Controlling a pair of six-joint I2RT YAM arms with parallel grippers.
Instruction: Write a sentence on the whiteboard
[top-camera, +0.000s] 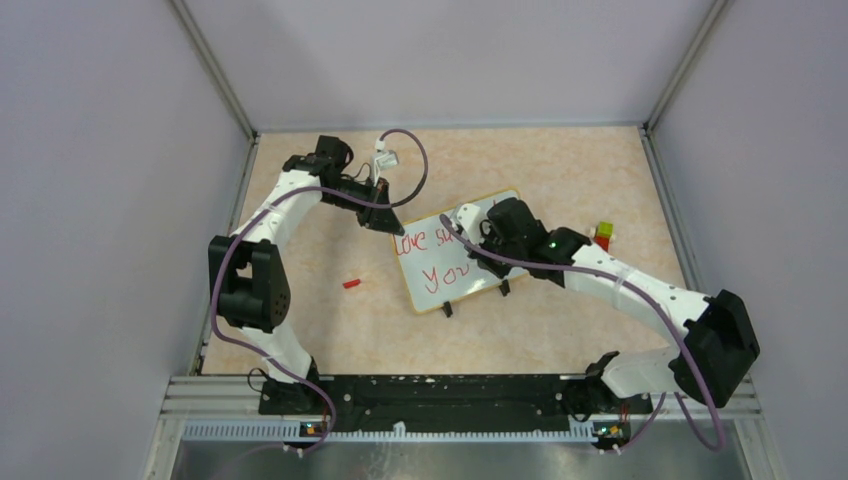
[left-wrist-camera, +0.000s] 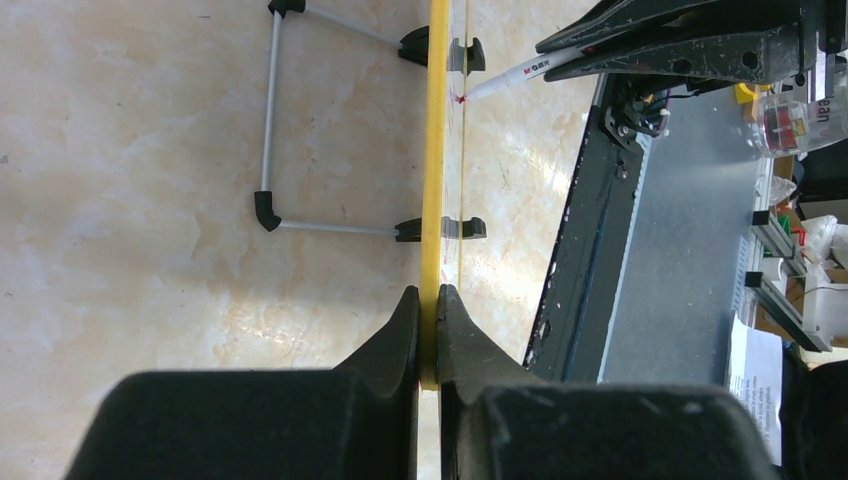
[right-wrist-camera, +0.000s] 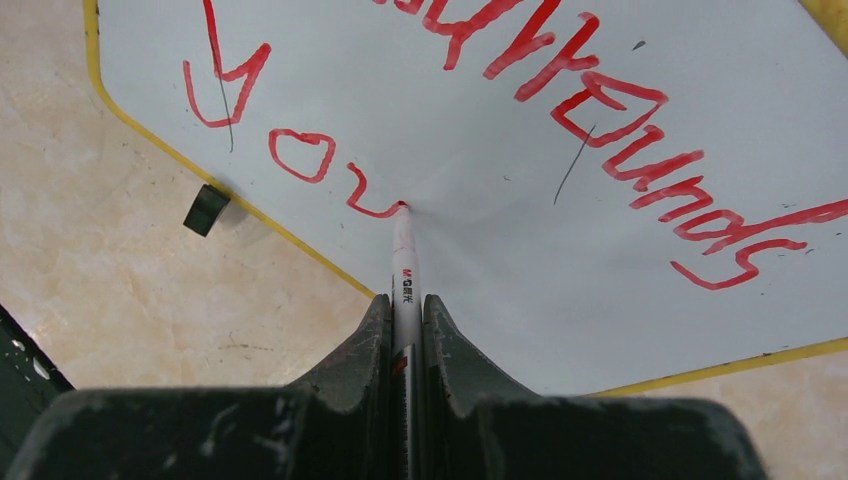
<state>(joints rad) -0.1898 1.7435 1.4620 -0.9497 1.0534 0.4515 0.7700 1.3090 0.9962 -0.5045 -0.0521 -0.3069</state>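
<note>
The whiteboard (top-camera: 430, 262) stands tilted mid-table on two black clip feet, yellow-rimmed. The sentence (top-camera: 432, 258) is red marker writing: "Love su…" on top, "You" below; the right wrist view shows "surrounds" (right-wrist-camera: 640, 140) and "You" (right-wrist-camera: 300, 155). My left gripper (top-camera: 383, 222) is shut on the board's top-left yellow rim (left-wrist-camera: 431, 230), seen edge-on. My right gripper (top-camera: 478, 232) is shut on a white marker (right-wrist-camera: 404, 280), whose red tip (right-wrist-camera: 400, 206) touches the board at the end of the "u". The marker also shows in the left wrist view (left-wrist-camera: 520, 72).
A red marker cap (top-camera: 351, 284) lies left of the board. A small red, yellow and green block (top-camera: 603, 235) sits at the right. A wire stand (left-wrist-camera: 272, 120) props the board from behind. The black base rail (top-camera: 440, 392) runs along the near edge.
</note>
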